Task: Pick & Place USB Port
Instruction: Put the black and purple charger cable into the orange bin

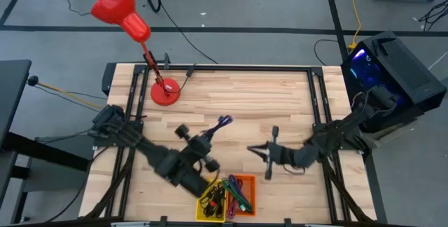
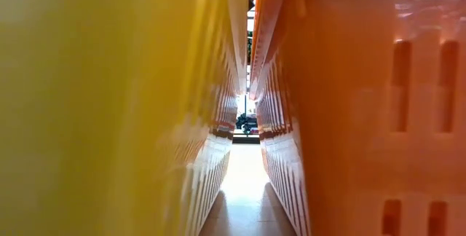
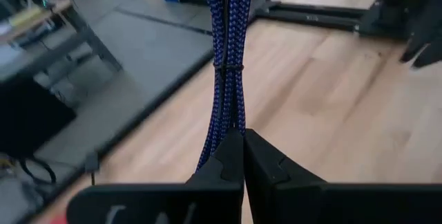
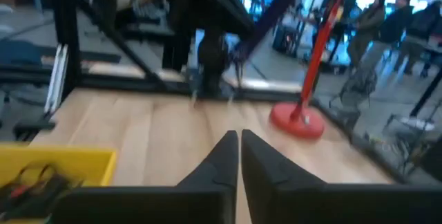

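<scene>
A blue-and-purple braided USB cable (image 1: pixel 223 122), folded into a bundle, is off the table near its middle, and my left gripper (image 1: pixel 209 138) is shut on it. The left wrist view shows the bundle (image 3: pixel 226 37) running away from the fingertips, bound by a thin tie (image 3: pixel 228 67). My right gripper (image 1: pixel 256 150) hovers to the right of it, shut and empty, pointing toward the table's left. In the right wrist view its gripper (image 4: pixel 239 141) points toward the left arm and the cable (image 4: pixel 276 10). My left gripper pinches the folded bundle's near end (image 3: pixel 233 122) between its two fingers, several strands together. The fingers come slanting from the table's near left and lie along the cable. The bundle stands out beyond the fingertips, clear of the table, and one strand (image 3: pixel 207 153) passes beside a finger.
A yellow bin (image 1: pixel 208 204) and an orange bin (image 1: pixel 244 185) with several cables stand at the near edge; the low view looks between their walls. A red lamp's base (image 1: pixel 165 91) sits at the far left. A black computer case (image 1: pixel 392 73) stands off the right edge.
</scene>
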Available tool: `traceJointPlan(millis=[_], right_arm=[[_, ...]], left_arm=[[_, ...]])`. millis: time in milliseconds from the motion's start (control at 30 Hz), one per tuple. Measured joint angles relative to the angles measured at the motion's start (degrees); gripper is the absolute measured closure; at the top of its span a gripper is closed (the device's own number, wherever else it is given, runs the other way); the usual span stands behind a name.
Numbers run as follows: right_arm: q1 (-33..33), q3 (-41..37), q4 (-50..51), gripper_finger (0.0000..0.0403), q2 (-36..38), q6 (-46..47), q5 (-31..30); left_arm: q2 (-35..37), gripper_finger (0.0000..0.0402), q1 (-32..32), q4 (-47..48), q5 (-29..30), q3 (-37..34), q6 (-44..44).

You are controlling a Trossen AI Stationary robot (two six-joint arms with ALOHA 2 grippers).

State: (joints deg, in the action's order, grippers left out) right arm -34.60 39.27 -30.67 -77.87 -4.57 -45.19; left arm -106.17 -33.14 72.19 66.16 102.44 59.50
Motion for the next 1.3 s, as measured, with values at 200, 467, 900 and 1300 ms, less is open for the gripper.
traceJointPlan(millis=[200, 467, 900, 1300], right_arm=[[8.5, 0.0, -1.3, 0.0333, 4.7, -2.5, 16.9], [12.5, 0.0, 4.1, 0.0244, 12.6, -3.8, 17.5], [15.4, 0.0, -1.3, 0.0168, 15.7, -4.9, 20.0], [16.0, 0.0, -6.6, 0.0201, 15.7, -6.0, 21.7]], left_arm=[[0.0, 0.0401, 5.2, -18.6, -3.4, 0.8, -26.0], [0.7, 0.0402, 8.4, -23.7, -4.6, 0.8, -34.6], [0.7, 0.0402, 8.9, -45.8, -10.0, 0.8, -52.5], [0.4, 0.0402, 11.2, -50.0, -13.5, 0.3, -54.0]])
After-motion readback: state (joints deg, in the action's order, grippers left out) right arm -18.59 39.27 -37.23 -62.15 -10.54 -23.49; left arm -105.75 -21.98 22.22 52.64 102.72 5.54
